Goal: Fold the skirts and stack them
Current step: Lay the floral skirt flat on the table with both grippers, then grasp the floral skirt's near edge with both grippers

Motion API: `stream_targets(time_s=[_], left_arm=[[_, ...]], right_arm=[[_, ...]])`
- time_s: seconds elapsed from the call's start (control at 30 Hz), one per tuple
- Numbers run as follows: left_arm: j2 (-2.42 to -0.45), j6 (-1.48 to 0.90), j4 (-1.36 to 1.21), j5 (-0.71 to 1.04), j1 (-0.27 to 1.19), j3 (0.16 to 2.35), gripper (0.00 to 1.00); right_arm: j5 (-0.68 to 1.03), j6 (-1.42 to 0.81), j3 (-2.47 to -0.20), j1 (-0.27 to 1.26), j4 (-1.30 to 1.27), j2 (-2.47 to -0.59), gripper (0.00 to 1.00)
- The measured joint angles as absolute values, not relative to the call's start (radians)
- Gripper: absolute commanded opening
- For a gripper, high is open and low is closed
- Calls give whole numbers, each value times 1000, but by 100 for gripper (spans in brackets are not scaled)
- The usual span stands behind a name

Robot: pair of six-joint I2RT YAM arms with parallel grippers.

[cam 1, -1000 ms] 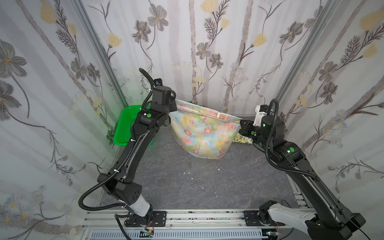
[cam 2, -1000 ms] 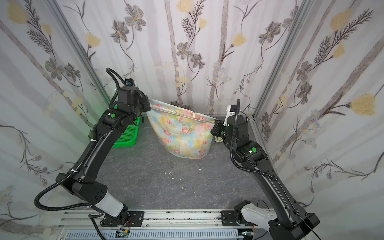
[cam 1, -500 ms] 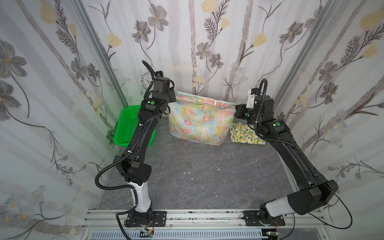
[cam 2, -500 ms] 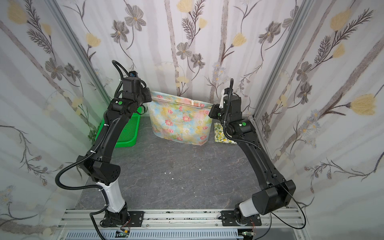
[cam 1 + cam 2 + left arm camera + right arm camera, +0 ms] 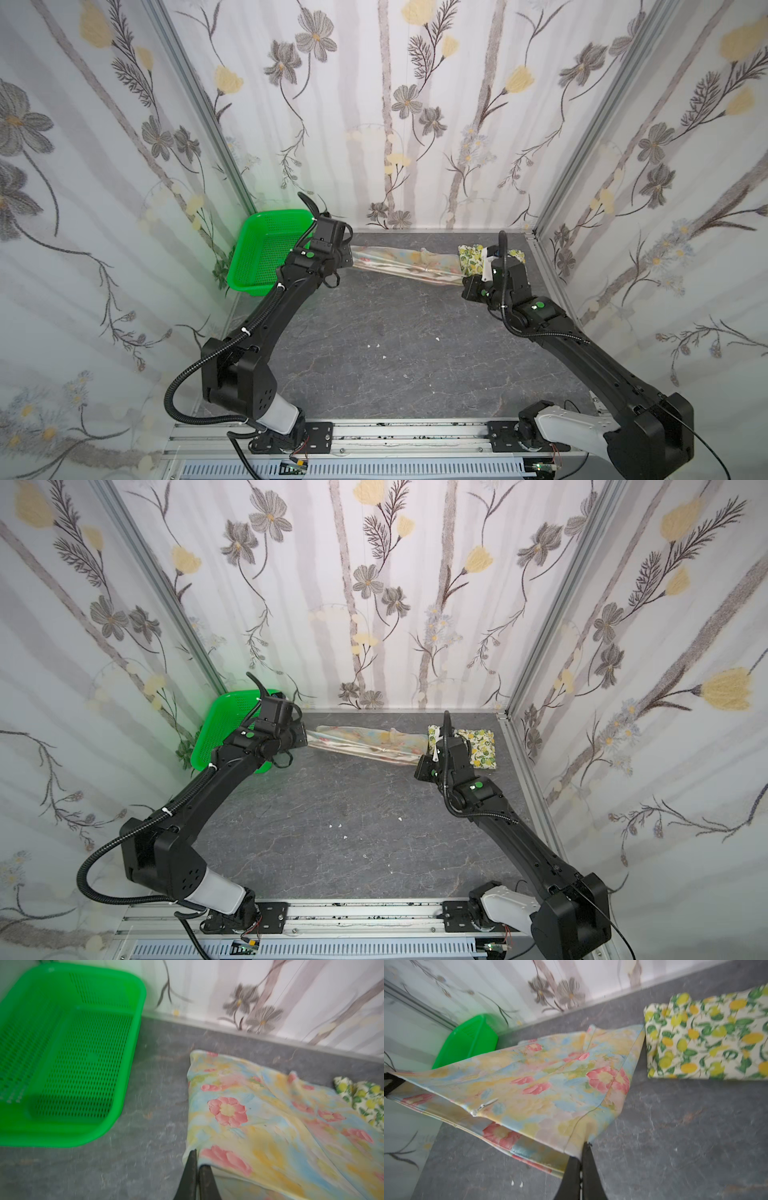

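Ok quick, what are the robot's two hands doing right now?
Left gripper: shut on one corner of the pink-flower skirt.
Right gripper: shut on another corner of the same skirt.

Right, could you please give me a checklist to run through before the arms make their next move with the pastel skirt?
1. Left end effector shut on a corner of the pastel skirt: ok.
2. Right end effector shut on the corner at its other end: ok.
3. Pastel skirt smooth between them: not ok, a ridge stands up near its middle.
4. Lemon skirt folded on the table: ok.
5. Lemon skirt clear of the pastel skirt: cannot tell, their edges look very close.
6. Green basket apart from both skirts: ok.
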State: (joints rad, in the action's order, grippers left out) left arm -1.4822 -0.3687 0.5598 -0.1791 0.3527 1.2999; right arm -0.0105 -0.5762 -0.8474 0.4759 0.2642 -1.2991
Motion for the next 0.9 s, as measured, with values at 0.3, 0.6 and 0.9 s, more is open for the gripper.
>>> stream_targets(time_s=[0.3, 0.6, 0.9], left_arm=[[-1164, -527, 551, -105, 368, 833, 85], [-1056, -559, 558, -52, 368, 824, 81], [-1293, -545, 509, -49, 372, 895, 19]], right_arm=[[-4, -827, -463, 634, 224, -1155, 44], [-52, -824, -612, 636, 257, -1081, 45], [-51, -794, -590, 639, 191, -1246, 0]])
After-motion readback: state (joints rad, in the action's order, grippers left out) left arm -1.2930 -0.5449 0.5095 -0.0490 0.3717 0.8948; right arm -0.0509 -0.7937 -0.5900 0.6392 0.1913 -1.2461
